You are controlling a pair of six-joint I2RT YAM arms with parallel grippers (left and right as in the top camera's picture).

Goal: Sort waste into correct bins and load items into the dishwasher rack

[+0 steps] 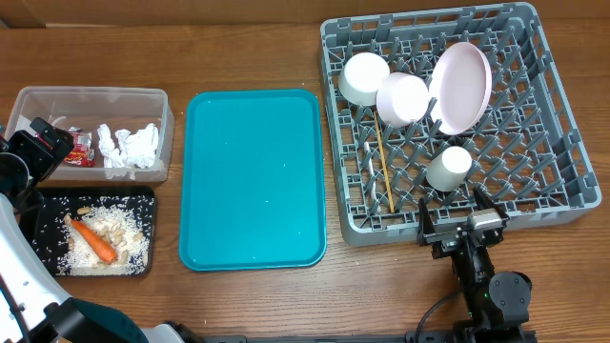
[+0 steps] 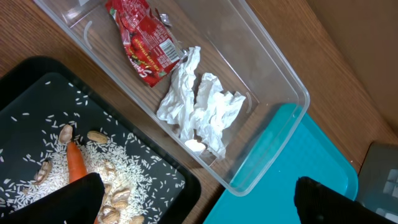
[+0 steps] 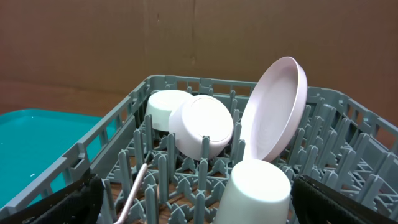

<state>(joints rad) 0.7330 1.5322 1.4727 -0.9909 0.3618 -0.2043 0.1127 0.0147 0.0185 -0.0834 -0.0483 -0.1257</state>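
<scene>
Rack (image 1: 558, 162) on the counter (image 1: 238, 48): the right gripper (image 3: 199, 208) sits at its near wall, jaws spread wide, holding nothing.

Teal tray (image 1: 253, 181) lies between the two grippers.

Clear tub (image 2: 273, 68) is just ahead of the left gripper (image 2: 199, 205), whose jaws are wide apart and hold nothing. Black tray (image 2: 37, 87) is below and to that gripper's left, its long side against the tub.

Plate (image 3: 273, 112) stands on edge in the pegs, ahead and slightly right of the right gripper. Two bowls (image 3: 202, 127) (image 3: 165, 106) are tipped on their sides ahead of it, left of the plate and touching each other. Cup (image 3: 258, 190) is mouth-down, closest to the right gripper, in front of the plate. Chopsticks (image 3: 134, 193) lie on the lattice floor, ahead-left by its left finger.

Carrot (image 2: 76, 163) is in the black tray, right beside the left gripper's left finger. Wrapper (image 2: 143, 40) is in the tub, left of the tissue. Tissue (image 2: 199, 102) is in the tub, nearer the gripper, beside the wrapper. Rice (image 2: 37, 162) is scattered over the black tray around the carrot
</scene>
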